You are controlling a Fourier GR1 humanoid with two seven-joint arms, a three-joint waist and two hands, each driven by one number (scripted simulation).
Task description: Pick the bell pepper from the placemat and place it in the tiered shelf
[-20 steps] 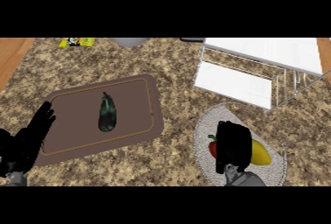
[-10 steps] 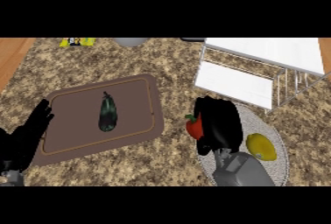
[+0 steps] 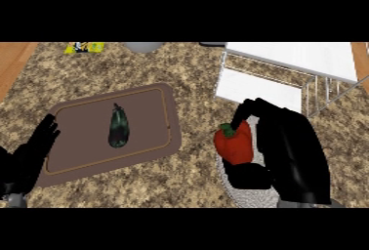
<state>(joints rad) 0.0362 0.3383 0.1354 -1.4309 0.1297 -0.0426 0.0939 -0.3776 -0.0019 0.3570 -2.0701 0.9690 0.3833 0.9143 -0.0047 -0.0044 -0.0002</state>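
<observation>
The right hand (image 3: 288,151) curls its fingers and thumb round the red bell pepper (image 3: 234,144), holding it over the left edge of the round grey placemat (image 3: 155,105), in front of the white tiered shelf (image 3: 263,88) — just short of the shelf's lower tier. A dark eggplant (image 3: 119,126) lies on the brown cutting board. The left hand (image 3: 29,156) rests at the cutting board's left edge, fingers straight.
</observation>
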